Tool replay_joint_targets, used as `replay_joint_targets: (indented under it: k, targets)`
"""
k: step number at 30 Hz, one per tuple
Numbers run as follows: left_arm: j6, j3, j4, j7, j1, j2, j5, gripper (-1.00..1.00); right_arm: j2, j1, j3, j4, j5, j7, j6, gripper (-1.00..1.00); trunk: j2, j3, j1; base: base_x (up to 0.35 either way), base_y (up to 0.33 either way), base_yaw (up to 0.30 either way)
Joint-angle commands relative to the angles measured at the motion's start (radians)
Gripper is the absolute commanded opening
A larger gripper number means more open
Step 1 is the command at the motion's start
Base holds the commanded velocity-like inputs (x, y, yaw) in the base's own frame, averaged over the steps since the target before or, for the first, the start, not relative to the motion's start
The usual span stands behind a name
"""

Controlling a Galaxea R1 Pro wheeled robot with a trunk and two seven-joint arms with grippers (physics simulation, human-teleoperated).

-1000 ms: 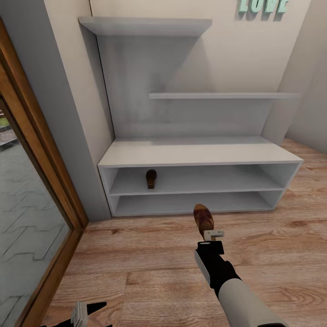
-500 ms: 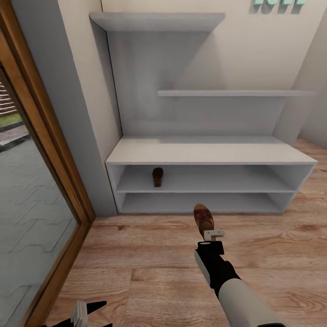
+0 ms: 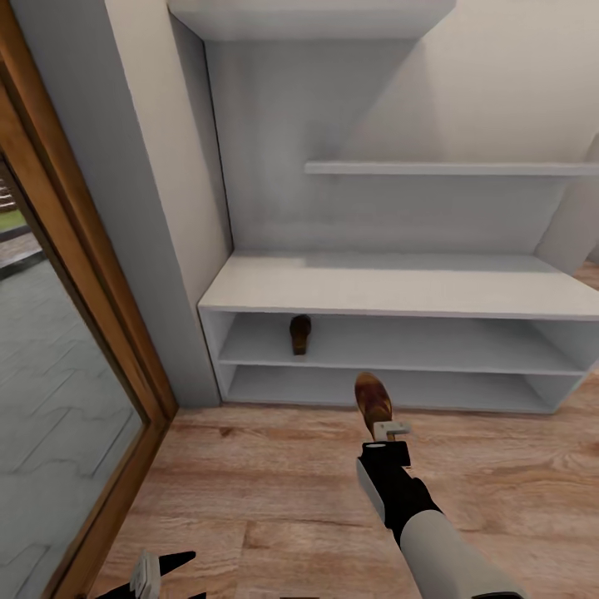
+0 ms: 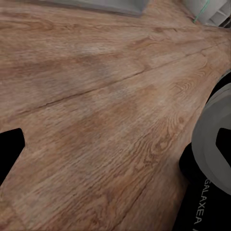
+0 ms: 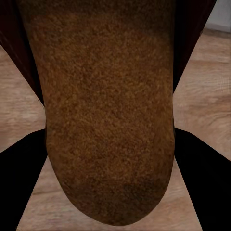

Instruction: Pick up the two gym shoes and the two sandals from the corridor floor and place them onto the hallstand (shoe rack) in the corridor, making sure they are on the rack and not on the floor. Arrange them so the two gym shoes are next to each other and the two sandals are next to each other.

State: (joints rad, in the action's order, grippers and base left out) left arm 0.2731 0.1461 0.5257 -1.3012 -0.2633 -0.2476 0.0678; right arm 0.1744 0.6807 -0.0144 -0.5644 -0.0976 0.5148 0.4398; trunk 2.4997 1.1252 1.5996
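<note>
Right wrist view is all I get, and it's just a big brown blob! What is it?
Observer: It's a sandal, held by your right fingers over the floor.
Operator: Where's the rack?
Observer: Straight ahead. The rack stands against the wall, and the sandal's toe points at it.
Operator: Is the other sandal there?
Observer: Yes, the other sandal sits on the upper open shelf, near its left end.
</note>
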Motion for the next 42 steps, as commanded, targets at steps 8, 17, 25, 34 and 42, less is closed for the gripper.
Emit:
replay_joint_targets:
  k: [8,17,25,34,42]
  targets:
    - [0.006,0.001,0.0,-0.003,-0.001,0.001,0.001,1.0,0.0,0.0,-0.002,-0.003,-0.011,-0.001,0.01,-1.0,0.0,0.002,0.0,0.333,0.0,0.002]
    - [0.006,0.001,0.0,-0.003,-0.001,0.002,0.001,1.0,0.0,0.0,-0.002,-0.005,-0.011,-0.001,0.01,-1.0,0.0,0.002,0.0,0.32,0.0,0.002]
    - [0.006,0.002,0.0,-0.003,-0.001,0.001,0.001,1.0,0.0,0.0,-0.002,-0.008,-0.01,-0.001,0.01,-1.0,0.0,0.002,0.0,0.091,0.0,0.201]
    - [0.006,0.003,0.0,-0.004,-0.001,0.001,0.001,1.0,0.0,0.0,-0.001,-0.009,-0.011,0.0,0.011,-1.0,0.0,0.002,0.0,0.009,0.0,0.154]
    - [0.006,0.002,-0.001,-0.003,0.0,0.002,0.001,1.0,0.0,0.0,-0.001,-0.005,-0.011,-0.002,0.008,-1.0,0.0,0.002,0.0,0.157,0.0,0.006]
